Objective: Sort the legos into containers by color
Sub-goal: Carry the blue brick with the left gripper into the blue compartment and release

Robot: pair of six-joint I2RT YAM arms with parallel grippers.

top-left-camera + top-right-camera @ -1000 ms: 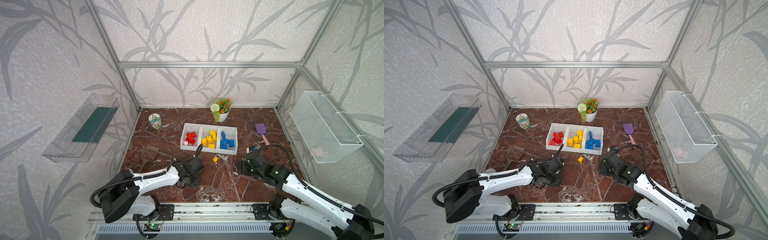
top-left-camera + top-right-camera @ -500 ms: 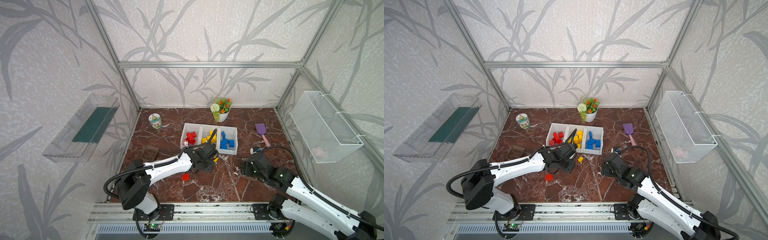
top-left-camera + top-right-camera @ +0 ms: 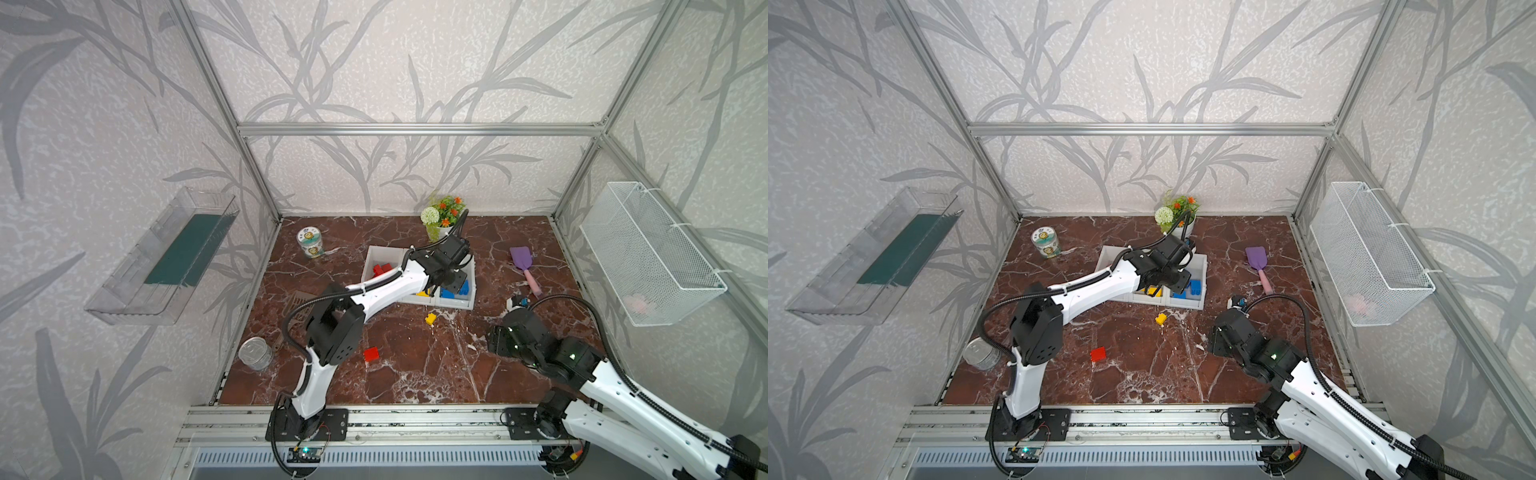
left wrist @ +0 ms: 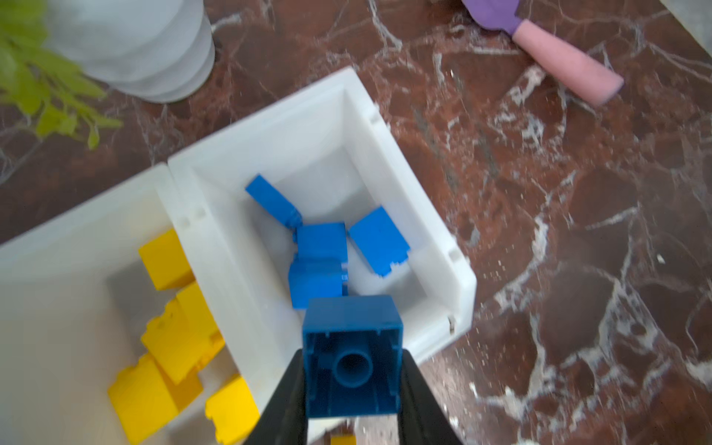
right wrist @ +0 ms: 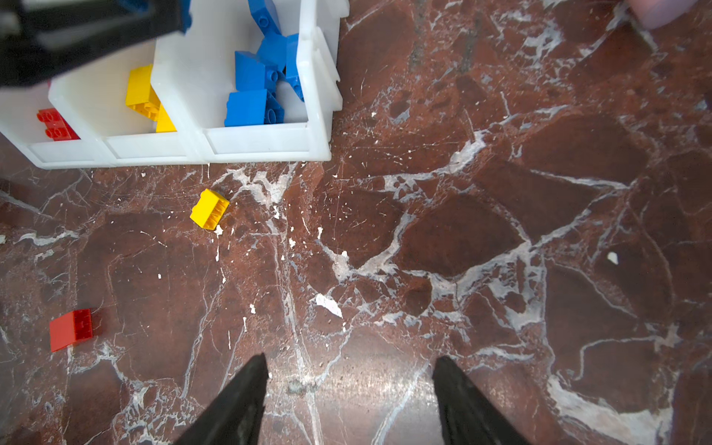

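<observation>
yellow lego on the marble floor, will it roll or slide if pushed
The small yellow plastic brick is boxy, so it should slide, not roll. Tiny beside the white plastic bins, it is likely light.

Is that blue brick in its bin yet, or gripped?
Gripped: the left pincer is shut on the blue brick, over the bin holding other blue bricks.

The left arm (image 3: 390,289) is stretching far forward, the left gripper (image 4: 352,362) pointing down and clamping a blue lego (image 4: 352,327) between its jaws. The right arm (image 3: 623,399) is bending low, the right gripper (image 5: 350,358) holding its jaws apart above the surface (image 5: 462,231).
</observation>
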